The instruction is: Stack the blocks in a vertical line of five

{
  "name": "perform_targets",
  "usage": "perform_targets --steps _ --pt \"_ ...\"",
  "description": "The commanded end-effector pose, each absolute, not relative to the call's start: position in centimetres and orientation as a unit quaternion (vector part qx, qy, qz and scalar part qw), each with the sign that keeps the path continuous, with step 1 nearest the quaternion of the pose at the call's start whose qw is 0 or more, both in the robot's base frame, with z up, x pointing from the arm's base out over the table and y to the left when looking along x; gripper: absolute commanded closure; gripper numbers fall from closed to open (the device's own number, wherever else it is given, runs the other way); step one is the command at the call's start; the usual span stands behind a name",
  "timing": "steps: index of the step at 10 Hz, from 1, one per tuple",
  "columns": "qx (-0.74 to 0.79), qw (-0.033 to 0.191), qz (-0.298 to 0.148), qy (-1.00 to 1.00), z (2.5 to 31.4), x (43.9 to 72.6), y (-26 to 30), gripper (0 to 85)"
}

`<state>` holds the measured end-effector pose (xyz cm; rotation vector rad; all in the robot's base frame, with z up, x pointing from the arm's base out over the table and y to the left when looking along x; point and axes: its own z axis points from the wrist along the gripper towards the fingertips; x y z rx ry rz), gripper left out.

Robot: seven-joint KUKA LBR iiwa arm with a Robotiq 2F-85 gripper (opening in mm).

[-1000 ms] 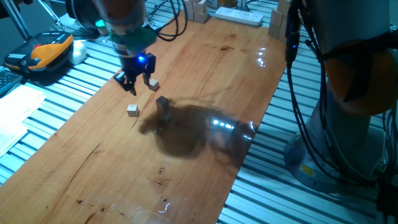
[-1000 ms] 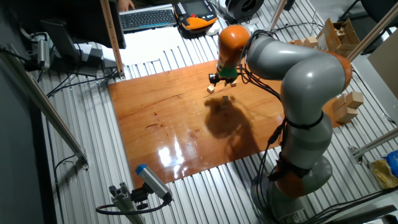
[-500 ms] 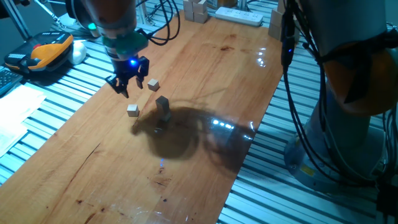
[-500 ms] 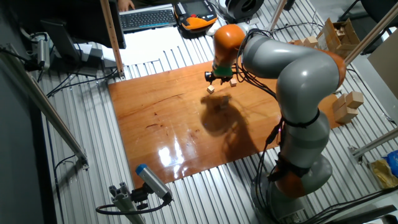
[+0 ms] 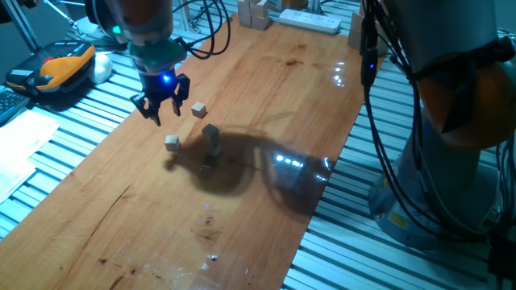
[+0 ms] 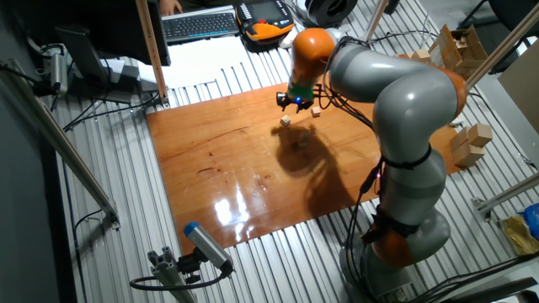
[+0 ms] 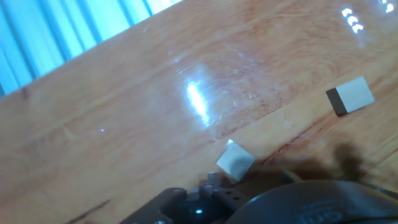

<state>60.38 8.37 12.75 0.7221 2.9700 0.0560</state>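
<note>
Hand (image 5: 161, 110) hangs above the worktop (image 5: 242, 234) near its left edge, fingers spread, grasping nothing. One fixed view shows a loose block (image 5: 172, 142), another (image 5: 198, 109) and a short stack (image 5: 213, 138). Hand view shows only two blocks (image 7: 235, 160) (image 7: 351, 96). Bare wood toward the near end.

A glossy wooden board (image 5: 242, 209) lies on a bench (image 5: 72, 121) of ribbed metal slats. A white power strip (image 5: 310, 20) sits at the board's far end, near larger pale wooden blocks (image 5: 256, 12). An orange-and-black handheld unit (image 5: 56, 68) rests off the board's left edge, with white paper (image 5: 20, 153) nearby. A keyboard (image 6: 198, 25) lies behind the board, more large wooden blocks (image 6: 470, 143) beside it.
</note>
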Motion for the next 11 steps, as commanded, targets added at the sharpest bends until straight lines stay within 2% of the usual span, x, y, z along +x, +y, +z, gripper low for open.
perform_targets --steps 1,11 --pt "0.284 0.043 0.006 0.958 12.57 60.50 8.45 51.0" --pt "0.319 0.042 -0.017 0.947 12.32 60.77 8.14 51.0"
